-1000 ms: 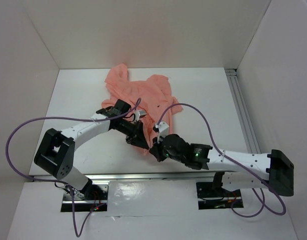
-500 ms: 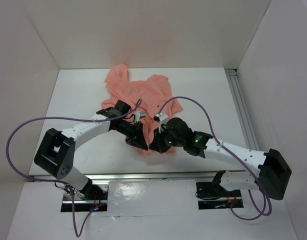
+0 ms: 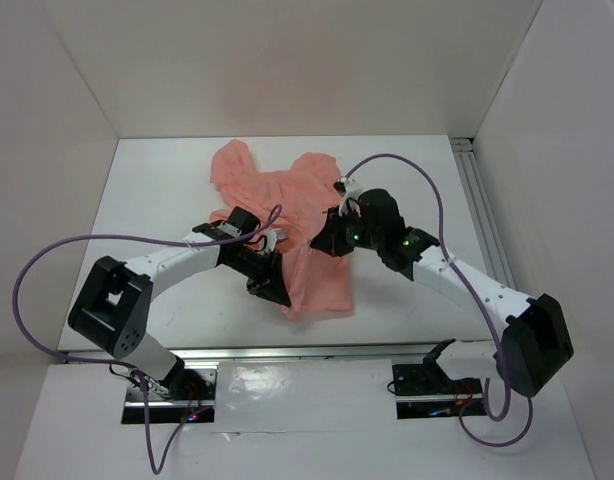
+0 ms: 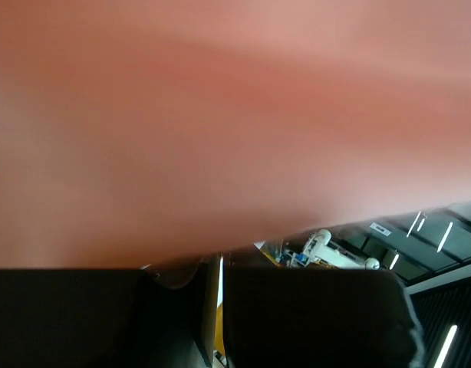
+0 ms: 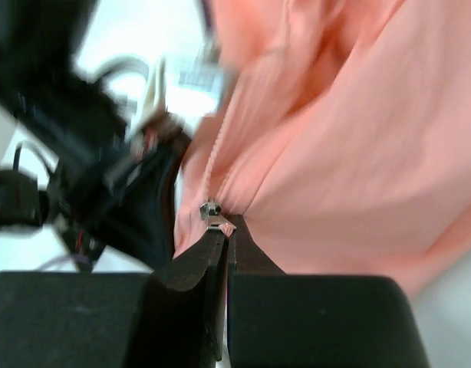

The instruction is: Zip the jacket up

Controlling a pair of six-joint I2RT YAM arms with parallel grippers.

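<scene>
Midway up the jacket [image 3: 322, 285], right tool [image 5: 225, 232] pinches the zipper pull [image 5: 214, 216], left tool [image 3: 272, 290] clamps the hem

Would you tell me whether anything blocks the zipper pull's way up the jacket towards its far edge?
Nothing visible does. The right gripper is shut on the zipper pull, and from above the jacket beyond it, towards the far edge, shows only bare fabric.

Thin matt salmon cloth of the jacket [image 3: 317, 280], softly creased; pale metal-looking zipper pull [image 5: 214, 217]; smooth matt white table [image 3: 167, 190]
</scene>
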